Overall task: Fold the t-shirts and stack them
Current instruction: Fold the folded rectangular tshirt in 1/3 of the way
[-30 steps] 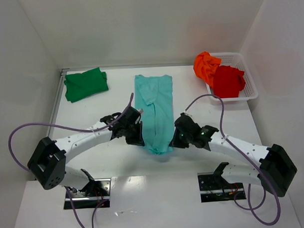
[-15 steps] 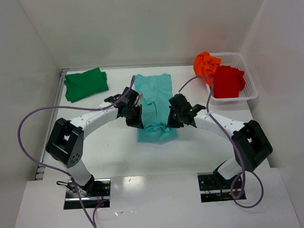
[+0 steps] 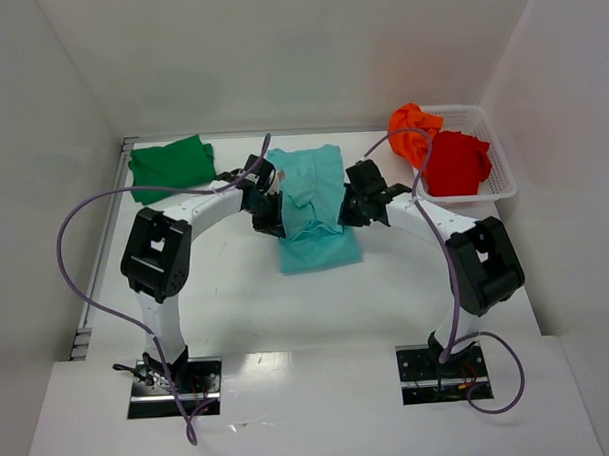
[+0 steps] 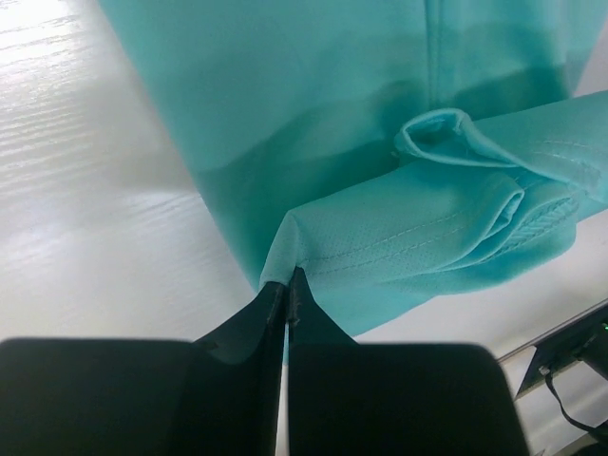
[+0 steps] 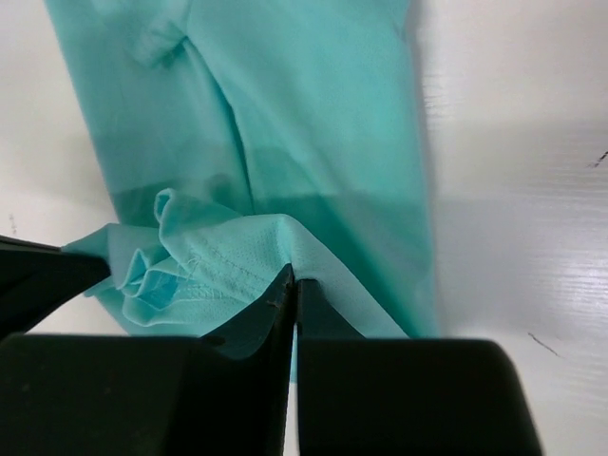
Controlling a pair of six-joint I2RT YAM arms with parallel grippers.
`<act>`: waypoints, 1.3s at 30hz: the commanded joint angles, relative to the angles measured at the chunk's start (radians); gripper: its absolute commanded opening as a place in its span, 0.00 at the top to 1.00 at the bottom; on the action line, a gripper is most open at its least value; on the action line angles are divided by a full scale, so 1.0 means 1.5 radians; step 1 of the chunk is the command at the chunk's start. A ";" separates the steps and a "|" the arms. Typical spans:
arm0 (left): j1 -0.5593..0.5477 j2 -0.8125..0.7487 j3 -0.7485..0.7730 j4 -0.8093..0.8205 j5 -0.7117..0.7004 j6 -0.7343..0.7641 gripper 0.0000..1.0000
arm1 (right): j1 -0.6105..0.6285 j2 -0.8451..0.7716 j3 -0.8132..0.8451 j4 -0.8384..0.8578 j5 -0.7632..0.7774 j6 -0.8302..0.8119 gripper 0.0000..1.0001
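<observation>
A light teal t-shirt [image 3: 314, 213] lies mid-table, its near end folded up and carried over the far part. My left gripper [image 3: 271, 222] is shut on the hem's left corner [image 4: 285, 271]. My right gripper [image 3: 350, 212] is shut on the right corner [image 5: 293, 266]. The hem bunches between the two grippers [image 4: 475, 204]. A folded dark green t-shirt [image 3: 171, 168] rests at the back left. A crumpled bright orange t-shirt [image 3: 411, 129] and a red t-shirt [image 3: 456, 163] sit in the basket.
The white mesh basket [image 3: 501, 176] stands at the back right against the right wall. White walls enclose the table on three sides. Purple cables arc from both arms above the table.
Both grippers have carried the teal shirt's near hem away from the arm bases toward the back, doubling the long strip over itself. The arms have stretched farther out.
</observation>
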 commanded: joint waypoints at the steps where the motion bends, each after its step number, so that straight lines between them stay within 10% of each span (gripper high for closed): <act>1: 0.016 0.015 0.025 0.000 0.022 0.029 0.97 | -0.002 0.027 0.027 0.036 0.001 -0.017 0.98; 29: 0.063 0.123 0.142 -0.006 0.015 0.061 0.94 | -0.023 0.124 0.096 0.078 0.001 -0.029 0.95; 39: 0.081 0.137 0.171 0.013 0.022 0.061 0.66 | -0.029 0.142 0.110 0.105 0.024 -0.035 0.87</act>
